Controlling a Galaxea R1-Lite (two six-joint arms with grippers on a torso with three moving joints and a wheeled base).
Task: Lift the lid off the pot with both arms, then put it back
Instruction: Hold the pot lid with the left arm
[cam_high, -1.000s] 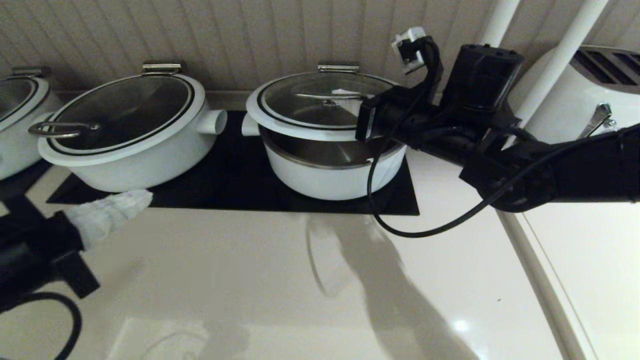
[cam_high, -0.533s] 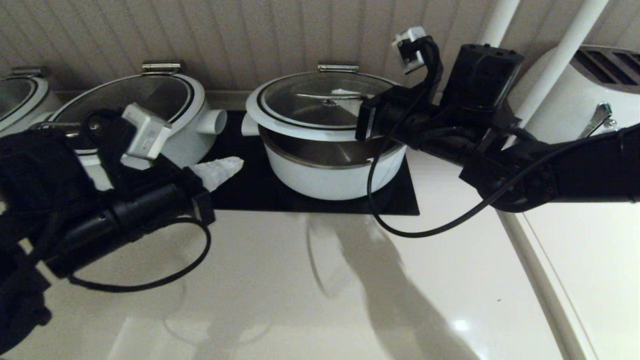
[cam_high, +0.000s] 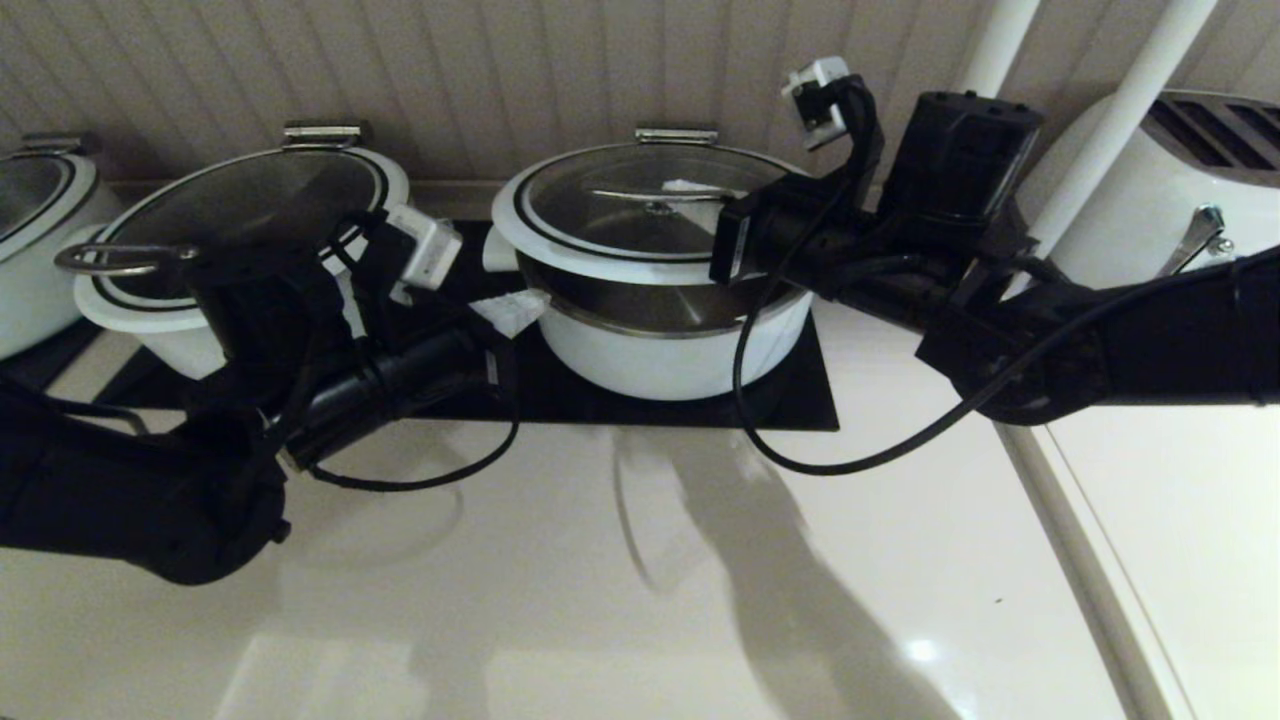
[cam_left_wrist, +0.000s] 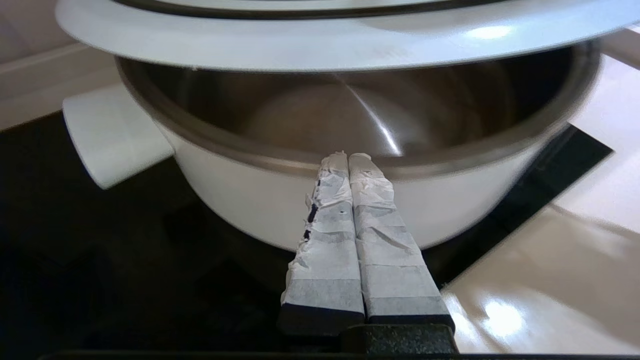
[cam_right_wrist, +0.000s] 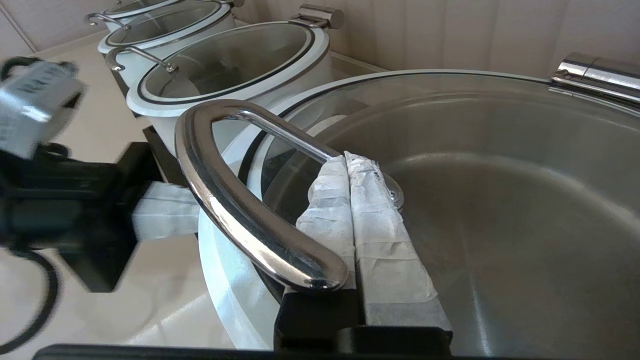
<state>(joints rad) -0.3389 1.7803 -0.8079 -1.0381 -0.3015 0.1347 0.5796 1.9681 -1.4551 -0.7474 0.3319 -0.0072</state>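
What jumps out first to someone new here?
The lid tilted open above the pot, its front edge raised and the steel liner exposed. The right gripper is hooked under the lid's handle; the left gripper, fingers together, points at the pot's front rim.

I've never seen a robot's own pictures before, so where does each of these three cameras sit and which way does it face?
Head view: from the robot's head, looking down on the counter; both arms show, reaching to the pot.
Left wrist view: behind the left gripper, facing the pot's side under the raised lid.
Right wrist view: behind the right gripper, tucked under the lid's handle.
All three share pot and lid.
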